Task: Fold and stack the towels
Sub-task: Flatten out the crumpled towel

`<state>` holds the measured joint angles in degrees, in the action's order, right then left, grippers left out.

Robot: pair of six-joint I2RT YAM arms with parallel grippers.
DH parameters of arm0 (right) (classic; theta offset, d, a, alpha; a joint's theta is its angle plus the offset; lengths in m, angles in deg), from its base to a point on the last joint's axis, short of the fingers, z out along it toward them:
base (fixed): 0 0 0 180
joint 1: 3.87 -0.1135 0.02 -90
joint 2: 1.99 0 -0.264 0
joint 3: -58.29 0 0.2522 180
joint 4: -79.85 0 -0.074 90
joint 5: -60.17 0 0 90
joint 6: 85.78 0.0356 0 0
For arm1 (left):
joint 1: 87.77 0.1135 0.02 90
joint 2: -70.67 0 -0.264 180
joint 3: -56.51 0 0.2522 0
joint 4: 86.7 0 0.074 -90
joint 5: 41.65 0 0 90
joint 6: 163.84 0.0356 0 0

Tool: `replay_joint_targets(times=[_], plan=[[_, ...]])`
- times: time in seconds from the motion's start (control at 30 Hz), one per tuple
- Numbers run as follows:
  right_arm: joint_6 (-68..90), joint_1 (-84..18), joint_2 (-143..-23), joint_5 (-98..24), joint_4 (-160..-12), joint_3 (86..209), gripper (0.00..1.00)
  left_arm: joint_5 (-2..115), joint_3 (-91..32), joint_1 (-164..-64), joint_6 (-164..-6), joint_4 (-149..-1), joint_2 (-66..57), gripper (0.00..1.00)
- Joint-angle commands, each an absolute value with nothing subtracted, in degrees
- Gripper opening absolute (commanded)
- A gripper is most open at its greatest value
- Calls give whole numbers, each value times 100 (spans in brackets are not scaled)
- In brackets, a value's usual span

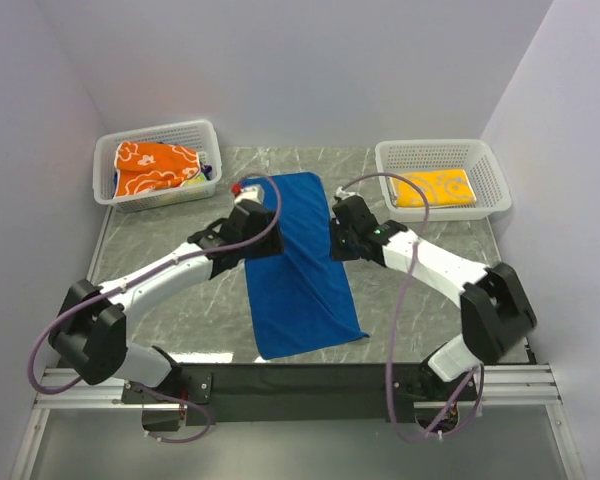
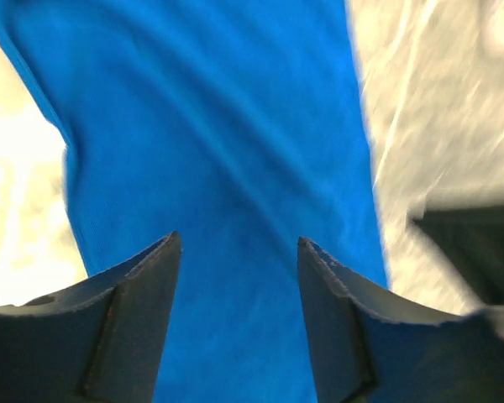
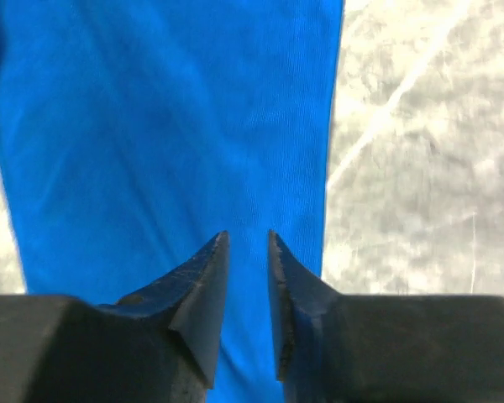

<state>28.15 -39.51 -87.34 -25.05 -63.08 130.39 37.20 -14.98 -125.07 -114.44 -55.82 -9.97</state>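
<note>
A: Where on the table (image 1: 180, 300) is the blue towel (image 1: 295, 270) found?

B: It is spread open down the table's middle, slightly askew. One short end is turned to the far side and the other is brought close to the near edge. The orange towel (image 1: 155, 167) is heaped in a white basket (image 1: 155, 130) at the table's far left corner. The yellow towel (image 1: 435, 188) is laid folded in a second basket (image 1: 435, 145) at the far right corner.

A: What can be said of the grippers?

B: Both are poised over the table's middle, above the blue cloth. The left gripper (image 2: 239, 243) is held with its jaws well apart, and nothing is seen between them. The right gripper (image 3: 248, 235) is drawn in to a slim gap near the cloth's right long edge. No pinch of fabric has been caught there.

A: How is the cloth expected to handle?

B: It is judged light, soft and limp. No shape would be kept once it is lifted, and sagging between two grips is to be expected. Some drag on the stone-patterned table top is likely. Hold is best taken at a hem or a corner, at matching points on both long edges, so that the fold is carried over square. A pinch taken mid-panel would probably gather the cloth into a bunch.
</note>
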Motion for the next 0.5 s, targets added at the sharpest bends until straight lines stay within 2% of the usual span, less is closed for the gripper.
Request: replay_joint_targets(times=[0.0, 0.27, 0.47], plan=[[2480, -3815, -9383, -2684, -6643, 13567, 30, 3956, -1096, -12749, -11726, -5457, -1098, 62], [2523, -3745, -10402, -2859, -6881, 13911, 30, 4457, -840, -13013, -11481, -5370, -1590, 59], [2619, -3674, -10755, -2851, -6855, 13657, 30, 4606, -656, -13040, -11401, -4983, -1828, 55]])
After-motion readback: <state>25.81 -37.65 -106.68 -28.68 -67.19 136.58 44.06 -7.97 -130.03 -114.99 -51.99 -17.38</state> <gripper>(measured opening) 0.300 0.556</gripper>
